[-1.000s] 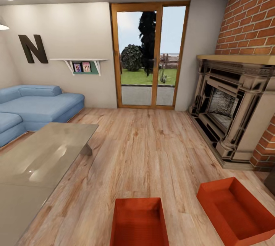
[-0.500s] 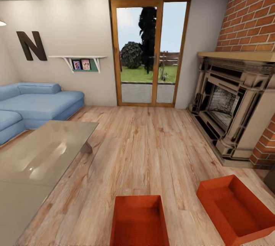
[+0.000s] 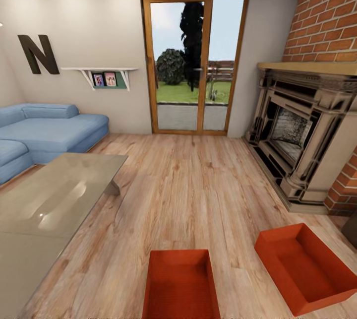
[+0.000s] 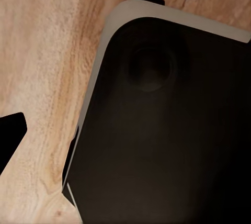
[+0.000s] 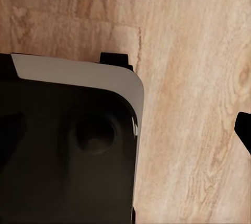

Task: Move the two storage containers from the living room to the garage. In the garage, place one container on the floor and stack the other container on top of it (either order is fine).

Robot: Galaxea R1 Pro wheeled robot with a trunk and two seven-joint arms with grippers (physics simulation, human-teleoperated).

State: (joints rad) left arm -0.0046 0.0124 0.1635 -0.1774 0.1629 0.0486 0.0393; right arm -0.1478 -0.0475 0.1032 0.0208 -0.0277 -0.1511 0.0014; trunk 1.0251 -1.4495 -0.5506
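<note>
- Your near red-orange thin-walled rectangular storage container (image 3: 181,287) sits beside its twin (image 3: 305,267) on light wood planks (image 3: 188,195).
- Glossy grey table (image 3: 49,205) stands left.
- Both your grippers are empty.

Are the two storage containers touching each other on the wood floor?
Apart. In the head view, a strip of bare wood floor shows plainly between the nearer storage container and the other storage container.

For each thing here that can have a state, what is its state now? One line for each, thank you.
Near box: on the wood floor, upright, empty.
Right box: on the wood floor, upright, empty, apart from the near box.
Glass door: closed.
Fireplace: unlit.
Low table: nothing on its top.
</note>
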